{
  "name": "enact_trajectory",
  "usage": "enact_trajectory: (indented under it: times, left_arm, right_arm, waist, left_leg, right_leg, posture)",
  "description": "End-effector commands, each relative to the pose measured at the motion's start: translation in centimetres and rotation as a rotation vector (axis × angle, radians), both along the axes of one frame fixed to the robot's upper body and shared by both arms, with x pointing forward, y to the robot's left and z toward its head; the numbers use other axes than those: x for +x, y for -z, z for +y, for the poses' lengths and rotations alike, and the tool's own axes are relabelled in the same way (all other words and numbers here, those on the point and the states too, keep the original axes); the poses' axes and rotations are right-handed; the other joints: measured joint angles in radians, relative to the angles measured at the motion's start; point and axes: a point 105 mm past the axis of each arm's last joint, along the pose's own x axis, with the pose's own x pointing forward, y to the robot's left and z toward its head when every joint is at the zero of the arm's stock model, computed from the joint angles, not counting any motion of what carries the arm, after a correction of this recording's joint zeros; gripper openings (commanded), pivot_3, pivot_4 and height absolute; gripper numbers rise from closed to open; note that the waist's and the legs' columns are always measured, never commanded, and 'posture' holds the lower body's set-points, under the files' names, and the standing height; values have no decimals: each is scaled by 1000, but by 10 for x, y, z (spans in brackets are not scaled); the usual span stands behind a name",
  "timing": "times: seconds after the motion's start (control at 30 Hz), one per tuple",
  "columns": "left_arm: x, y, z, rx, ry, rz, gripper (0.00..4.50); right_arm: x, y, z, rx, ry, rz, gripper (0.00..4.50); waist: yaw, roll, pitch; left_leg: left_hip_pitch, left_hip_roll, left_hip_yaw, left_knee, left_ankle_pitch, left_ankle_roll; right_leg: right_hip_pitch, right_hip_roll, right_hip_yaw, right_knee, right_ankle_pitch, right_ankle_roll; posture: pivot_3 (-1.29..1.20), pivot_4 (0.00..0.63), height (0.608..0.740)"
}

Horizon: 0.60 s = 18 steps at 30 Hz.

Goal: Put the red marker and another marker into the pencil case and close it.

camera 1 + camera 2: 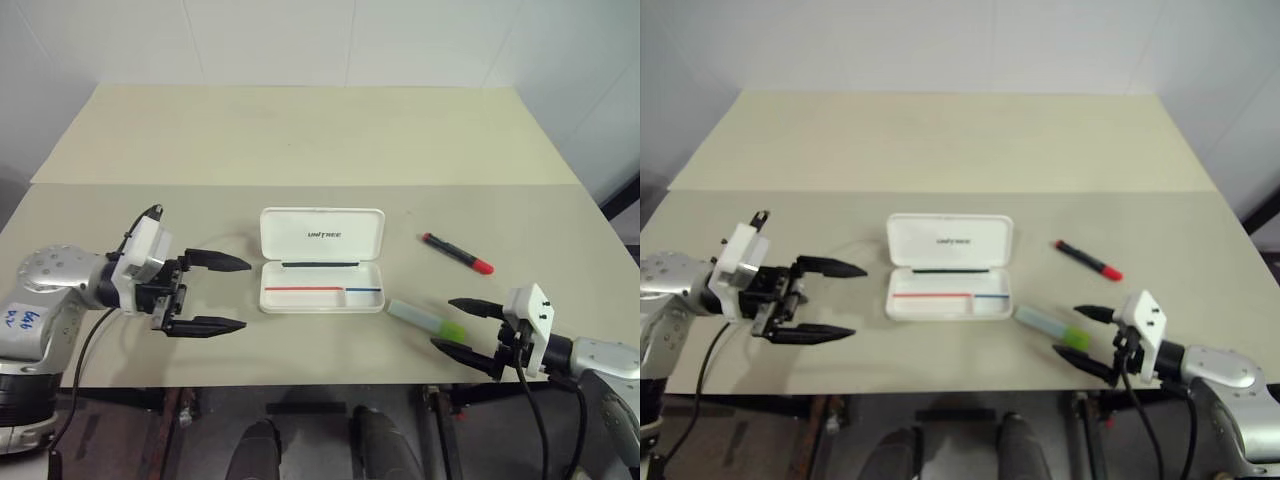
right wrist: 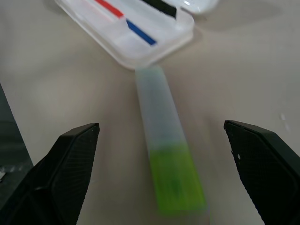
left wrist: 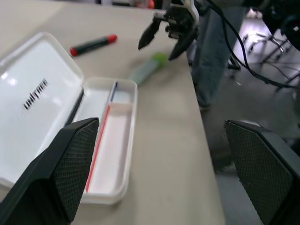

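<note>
The white pencil case lies open at the table's middle, lid back, red and blue stripes inside, nothing in its tray. The red marker, black with a red cap, lies to the right of the case. The pale green marker lies just off the case's right front corner, lime cap toward me. My right gripper is open just right of that cap, fingers level, not touching it; in the right wrist view the green marker lies between the fingers, ahead of them. My left gripper is open, empty, left of the case.
The beige table runs far back behind the case, with a seam across its middle. Its front edge lies close under both grippers. White walls stand behind and at the right.
</note>
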Motion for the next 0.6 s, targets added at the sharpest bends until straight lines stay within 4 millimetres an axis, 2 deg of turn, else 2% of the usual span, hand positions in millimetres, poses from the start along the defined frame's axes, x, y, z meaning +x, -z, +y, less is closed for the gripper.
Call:
enact_trajectory:
  times: [0.03, 0.17, 0.3, 0.47, 0.6]
  left_arm:
    - [5, -10, 6, 13, -8, -38, 4477]
    - [6, -13, 1, -17, -14, -35, 4477]
    - [3, -9, -3, -23, -9, -26, 4477]
    - [5, -9, -5, -33, -13, -35, 4477]
    - [13, -19, -10, -67, -20, -85, 4477]
  right_arm:
    - [8, -12, -12, -32, 6, -66, 4500]
    - [23, -45, -10, 19, 10, -151, 4500]
    - [30, -61, -7, 27, -18, -167, 4500]
    - [42, -64, -14, -11, -17, -179, 4500]
    - [73, -55, -34, -77, 12, -153, 4500]
  waist:
    - [-6, 0, 0]
    - [-15, 0, 0]
    - [-9, 0, 0]
    - [-5, 0, 0]
    - [-10, 0, 0]
  left_leg:
    - [0, 0, 0, 0, 0, 0]
    - [0, 0, 0, 1, 0, 0]
    - [0, 0, 0, -1, 0, 0]
    - [-1, 0, 0, -1, 0, -1]
    - [-1, -1, 0, 1, 0, 0]
  right_leg:
    - [0, 0, 0, 0, 0, 0]
    - [0, 0, 1, 0, 1, 0]
    - [0, 0, 1, 2, 1, 0]
    - [-1, 0, 1, 1, 2, 2]
    - [0, 0, 1, 0, 2, 1]
  posture:
    - [0, 150, 740]
    - [0, 150, 740]
    - [0, 150, 740]
    - [0, 150, 740]
    - [0, 150, 740]
